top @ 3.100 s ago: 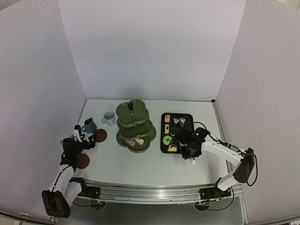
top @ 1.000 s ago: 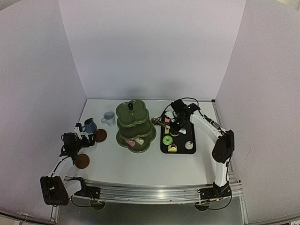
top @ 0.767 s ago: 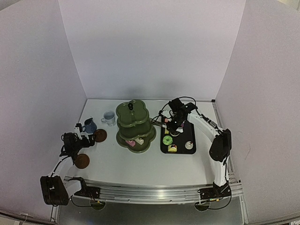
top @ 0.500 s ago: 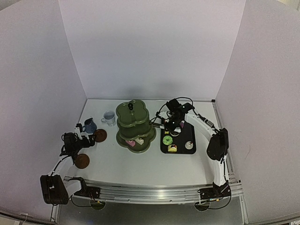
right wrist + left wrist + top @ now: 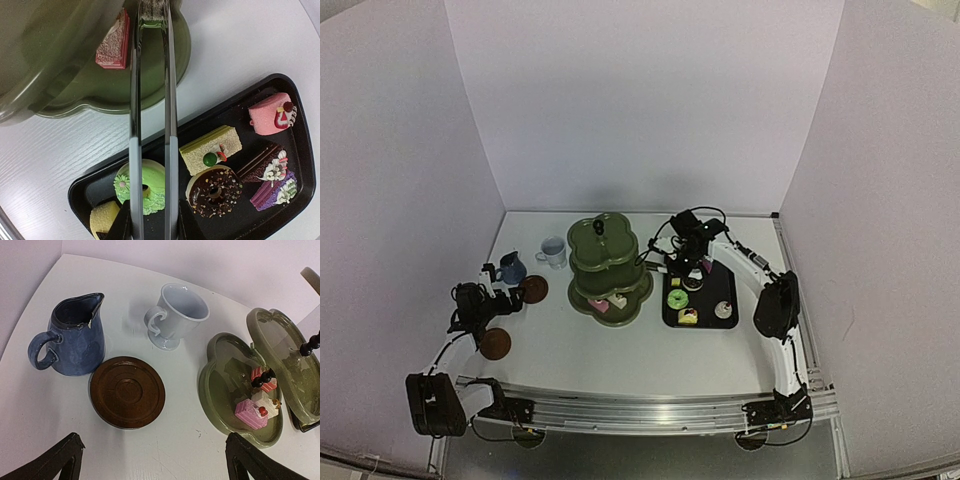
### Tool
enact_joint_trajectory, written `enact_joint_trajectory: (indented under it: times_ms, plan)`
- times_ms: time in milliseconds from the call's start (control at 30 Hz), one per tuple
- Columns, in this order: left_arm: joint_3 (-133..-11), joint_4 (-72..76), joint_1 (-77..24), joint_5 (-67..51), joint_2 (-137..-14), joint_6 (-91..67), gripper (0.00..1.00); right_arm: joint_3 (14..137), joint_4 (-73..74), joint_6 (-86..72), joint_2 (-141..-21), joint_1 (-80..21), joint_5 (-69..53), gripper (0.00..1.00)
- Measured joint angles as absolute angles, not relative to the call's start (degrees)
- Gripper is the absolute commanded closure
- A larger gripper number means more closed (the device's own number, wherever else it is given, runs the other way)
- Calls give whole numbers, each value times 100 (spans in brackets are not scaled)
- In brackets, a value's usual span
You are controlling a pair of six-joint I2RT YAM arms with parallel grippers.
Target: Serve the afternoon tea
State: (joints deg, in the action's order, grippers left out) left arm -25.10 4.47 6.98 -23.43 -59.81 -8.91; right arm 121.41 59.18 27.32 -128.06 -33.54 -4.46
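Note:
My right gripper is shut on the metal tongs. Their tips pinch a small dark cake over a tier of the dark green stand, beside a red cake slice. In the top view the right gripper is by the stand. My left gripper is open and empty, just short of a brown saucer. Behind the saucer stand the dark blue jug and the pale mug. The second saucer lies nearer the front edge.
The black tray holds a green doughnut, a chocolate doughnut, a green slab, a pink roll and other cakes. Two pink cakes sit on the stand's bottom tier. White walls enclose the table.
My right arm has swung from the tray's front edge to its back left, carrying the tongs up to the stand. The left gripper shifted slightly early on, then stayed still.

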Motion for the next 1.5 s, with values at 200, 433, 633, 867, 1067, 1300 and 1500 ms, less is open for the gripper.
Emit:
enact_joint_trajectory:
  times_ms: [200,433,633,867,1067,1300,1500]
  plan:
    - [-2510,447,698,-2342,-5981,-891,0,12151,5916,2851,-12910,-3406,-443,98]
    - [-2510,447,698,-2342,-5981,-891,0,12151,5909,2856,-12945,-3443,-427,74]
    - [-2510,446,698,-2342,-5981,-891,0,12244,5868,2835,-12982,-3444,-334,68]
    - [-2510,445,698,-2342,-5981,-891,0,12258,5825,2815,-13002,-3444,-257,67]
    - [-2510,445,698,-2342,-5977,-891,0,12258,5820,2737,-13002,-3444,-207,67]
    - [-2510,445,698,-2342,-5964,-889,0,12067,5750,2577,-12923,-3444,-211,67]
    - [-2510,443,698,-2342,-5957,-890,0,11734,5744,2501,-12663,-3444,-213,67]
